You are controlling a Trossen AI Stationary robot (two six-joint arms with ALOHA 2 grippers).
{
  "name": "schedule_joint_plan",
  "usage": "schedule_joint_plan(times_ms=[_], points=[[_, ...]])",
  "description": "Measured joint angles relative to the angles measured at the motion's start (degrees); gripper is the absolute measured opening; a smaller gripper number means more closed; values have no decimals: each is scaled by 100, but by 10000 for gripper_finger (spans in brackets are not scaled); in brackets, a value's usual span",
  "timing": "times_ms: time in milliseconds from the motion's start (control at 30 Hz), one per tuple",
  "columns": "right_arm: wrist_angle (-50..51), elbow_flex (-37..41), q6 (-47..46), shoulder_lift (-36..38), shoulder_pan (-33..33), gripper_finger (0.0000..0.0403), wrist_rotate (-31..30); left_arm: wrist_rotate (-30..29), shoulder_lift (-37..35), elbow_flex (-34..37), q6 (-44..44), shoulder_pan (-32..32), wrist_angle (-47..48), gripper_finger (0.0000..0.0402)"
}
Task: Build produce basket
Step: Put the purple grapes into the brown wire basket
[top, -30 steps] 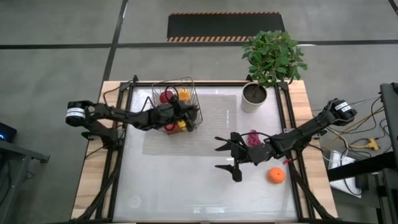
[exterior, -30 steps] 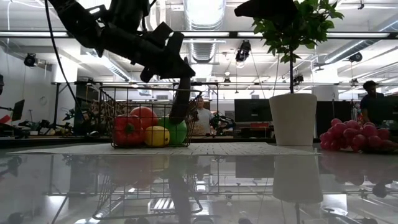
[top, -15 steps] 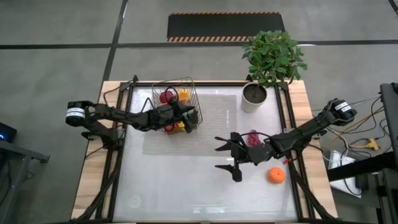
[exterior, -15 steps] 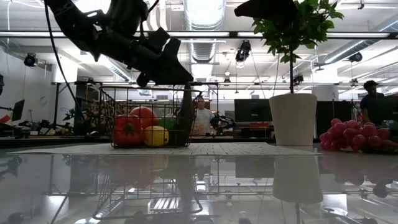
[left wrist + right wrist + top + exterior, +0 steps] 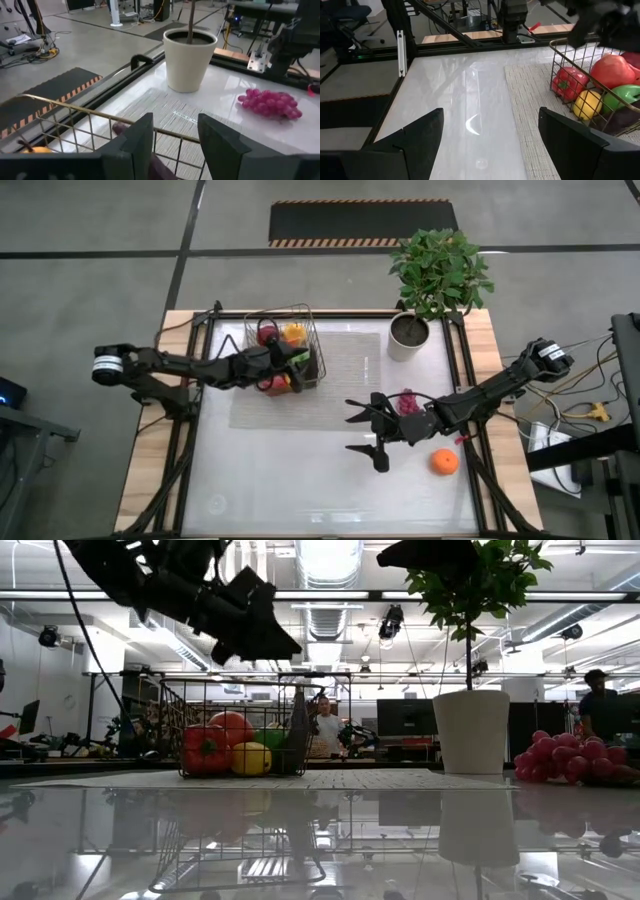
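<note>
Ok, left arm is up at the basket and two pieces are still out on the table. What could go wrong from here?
1. The left gripper, open, hangs over the basket rim; it could snag the wire and drag the basket.
2. The right gripper sits open close beside the grapes; a swing could knock them.
3. The orange lies near the table edge and could roll off if nudged.

A green potted plant (image 5: pixel 438 272) sits in its white pot (image 5: pixel 408 336) near the table's (image 5: pixel 300 480) far right corner. A pale woven mat (image 5: pixel 345 375) lies flat mid-table. Beyond, 1 person (image 5: pixel 598 700) stands at right.
</note>
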State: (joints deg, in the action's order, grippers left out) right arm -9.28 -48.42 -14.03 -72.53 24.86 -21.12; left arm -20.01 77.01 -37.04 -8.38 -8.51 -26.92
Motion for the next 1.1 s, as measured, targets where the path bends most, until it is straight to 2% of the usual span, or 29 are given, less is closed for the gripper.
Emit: schedule_joint_plan(times_ms=[333,600,767,967,1100], points=[[3,15,-49,0,0,309,-7,24,-843,45,31,270,356,139],[4,177,-353,0,0,309,-64,32,-1082,92,301,830,354,139],[142,403,-1016,0,0,308,-340,41,-1082,92,651,1254,352,139],[1257,417,-2402,0,0,300,-896,39,-1097,92,1052,1598,348,139],[1865,420,-3127,0,-3,292,-1042,37,-1119,92,1178,1650,343,139]])
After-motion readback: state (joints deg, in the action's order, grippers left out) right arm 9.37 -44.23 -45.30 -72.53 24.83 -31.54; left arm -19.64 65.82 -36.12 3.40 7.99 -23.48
